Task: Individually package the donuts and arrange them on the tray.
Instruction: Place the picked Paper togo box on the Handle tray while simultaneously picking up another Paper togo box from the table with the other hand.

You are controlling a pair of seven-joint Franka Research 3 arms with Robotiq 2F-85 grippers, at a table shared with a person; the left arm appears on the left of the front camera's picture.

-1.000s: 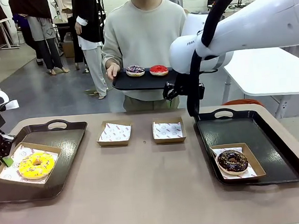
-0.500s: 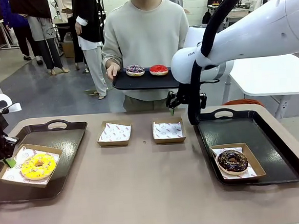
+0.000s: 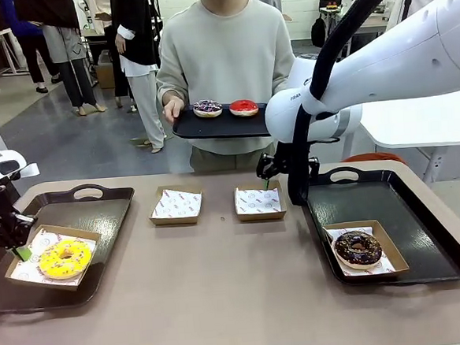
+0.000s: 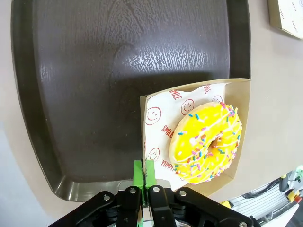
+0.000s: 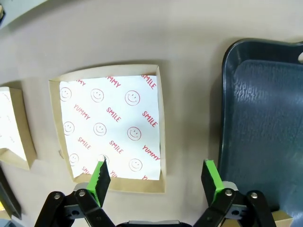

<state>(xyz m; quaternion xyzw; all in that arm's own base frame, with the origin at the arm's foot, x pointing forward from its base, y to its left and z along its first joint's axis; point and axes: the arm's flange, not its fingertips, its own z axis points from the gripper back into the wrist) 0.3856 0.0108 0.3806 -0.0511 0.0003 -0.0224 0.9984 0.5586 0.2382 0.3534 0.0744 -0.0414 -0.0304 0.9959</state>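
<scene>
On the table (image 3: pixel 222 291), in the front view, half the job looks done. The yellow donut (image 3: pixel 62 259) is packed in a cardboard box (image 3: pixel 68 230) on the left tray (image 3: pixel 83 210). The chocolate donut (image 3: pixel 358 248) is packed in a second box (image 3: pixel 391 250) on the right tray (image 3: pixel 374 202). Two empty boxes (image 3: pixel 177 204) are waiting between the trays. The purple donut (image 3: pixel 207 108) and the red donut (image 3: pixel 243 107) are not packed yet. They are kept on a dark tray (image 3: pixel 219 127) held up by the person (image 3: pixel 222 55).

From the left wrist, the left claw (image 4: pixel 143 171) is seen pressed together on the edge of the cardboard box. The yellow donut is a shiny ring with coloured sprinkles, laid on smiley-face paper.

From the right wrist, the right claw (image 5: pixel 155 171) is seen spread wide over one of the empty boxes, with nothing held.
</scene>
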